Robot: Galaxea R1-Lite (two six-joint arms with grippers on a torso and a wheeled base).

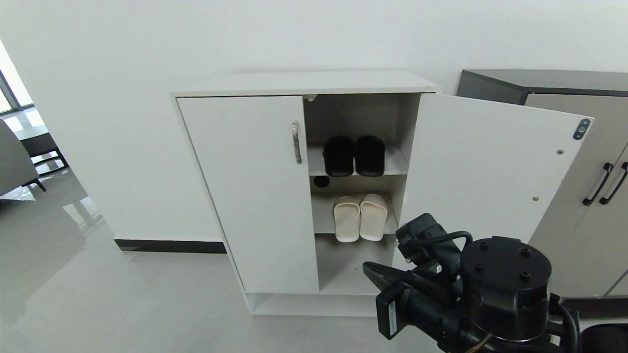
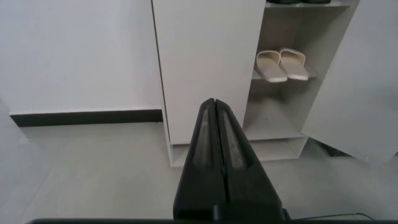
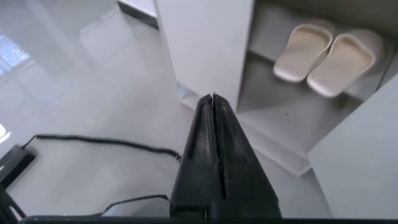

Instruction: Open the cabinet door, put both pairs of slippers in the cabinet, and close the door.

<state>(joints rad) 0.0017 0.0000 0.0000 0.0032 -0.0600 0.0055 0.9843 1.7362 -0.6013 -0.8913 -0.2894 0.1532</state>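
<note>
Open cabinet door point(image 1: 490, 166) at frame right, just up-right of right gripper point(image 1: 369, 268); fingers pinched together, empty. Left gripper point(image 2: 214, 106) likewise.

The white cabinet point(image 1: 304, 83) stands against a white wall point(image 1: 122, 122). Its right door point(image 1: 490, 166) is swung wide open. The left door point(image 1: 245, 191), which has a metal bar handle point(image 1: 296, 142), is shut. A pair of black slippers point(image 1: 354, 156) sits side by side on the upper shelf point(image 1: 398, 165). A pair of cream slippers point(image 1: 360, 217) sits side by side on the shelf below point(image 1: 321, 220), toes pointing inward.
</note>
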